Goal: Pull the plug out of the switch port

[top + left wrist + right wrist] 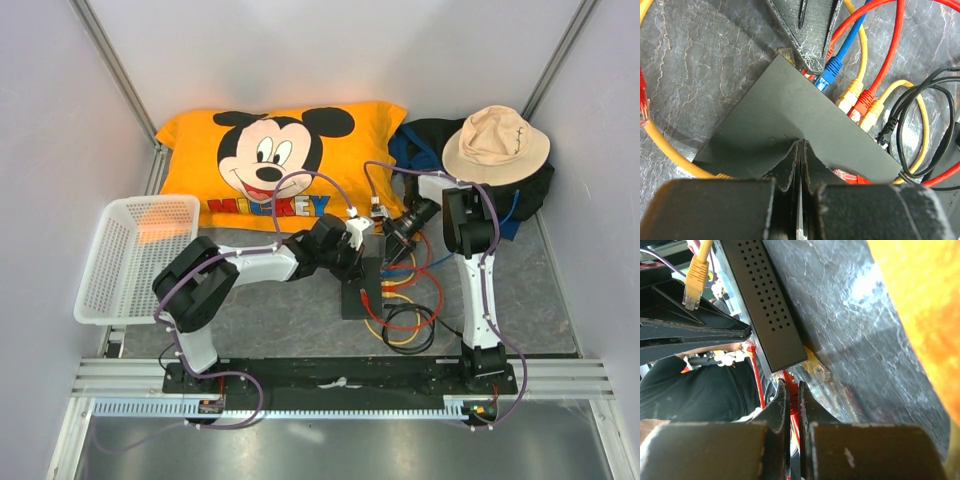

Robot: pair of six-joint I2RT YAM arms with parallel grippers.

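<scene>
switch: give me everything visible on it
The switch is a flat matte-black box lying on the grey table, with a plain top and vent holes down one side. Blue, yellow and red plugs sit in its right edge. The shut left gripper rests on its top; the shut right gripper meets that edge beside the blue one.

top view | 12 o'clock: orange Mickey pillow (285, 165) lying flat against the back wall | 9 o'clock: white mesh basket (130, 270), its far corner just beside the pillow | 2 o'clock: beige bucket hat (495, 143) sitting on a dark bag (425, 135) | underneath: grey marbled table top (290, 320) | 6 o'clock: aluminium rail (130, 375)
</scene>
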